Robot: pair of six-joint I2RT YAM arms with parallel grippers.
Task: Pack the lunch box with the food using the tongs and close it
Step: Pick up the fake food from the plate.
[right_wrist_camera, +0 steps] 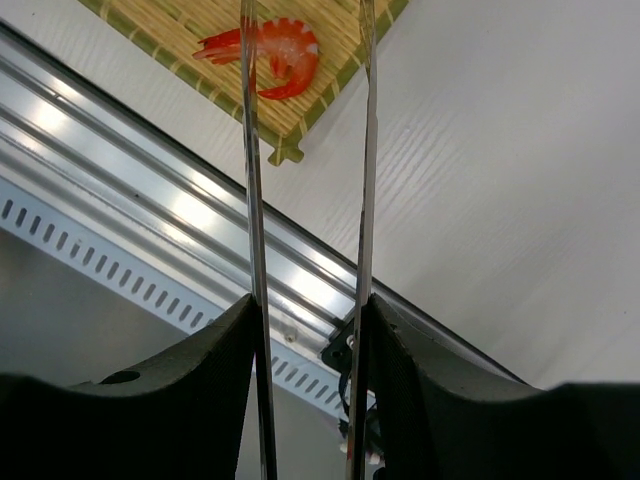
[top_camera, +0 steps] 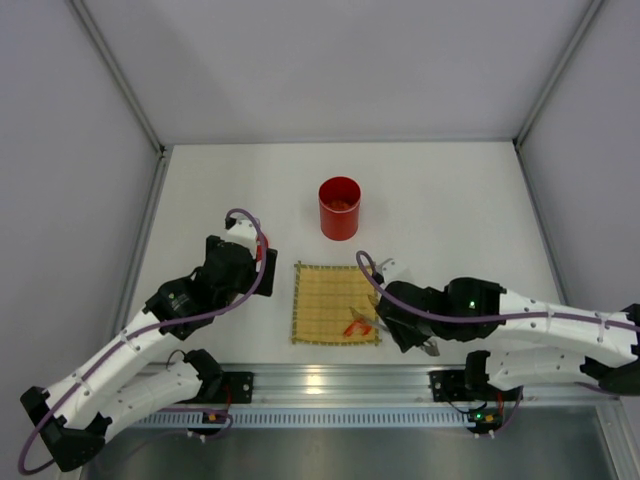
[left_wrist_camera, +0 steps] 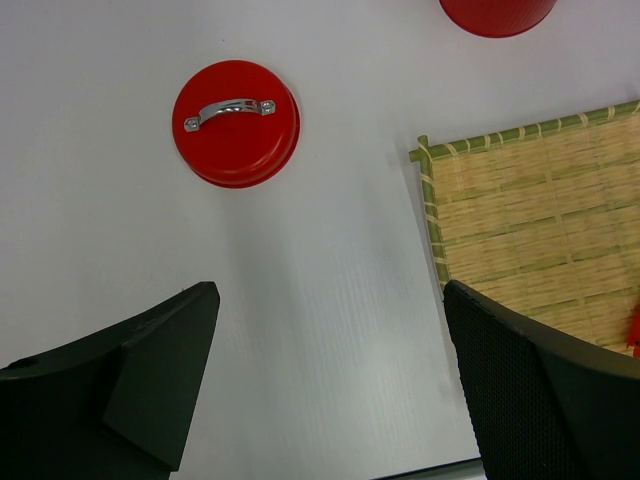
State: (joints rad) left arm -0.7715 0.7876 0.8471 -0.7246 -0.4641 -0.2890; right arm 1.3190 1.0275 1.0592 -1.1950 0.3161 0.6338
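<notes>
Now the right fingers (right_wrist_camera: pixel 200 390) clench thin silver tongs (right_wrist_camera: pixel 254 200) over a curled orange shrimp (right_wrist_camera: pixel 283 48) on the woven mat (left_wrist_camera: pixel 530 210). The left fingers (left_wrist_camera: pixel 150 370) stand released near a round red lid (left_wrist_camera: pixel 236 140).

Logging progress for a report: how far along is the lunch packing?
Done: some food seems inside the lunch box. In hand: the right gripper holds the tongs at the one shrimp on the mat. Left: pack it, then fit the lid, lying near the open left gripper.
</notes>
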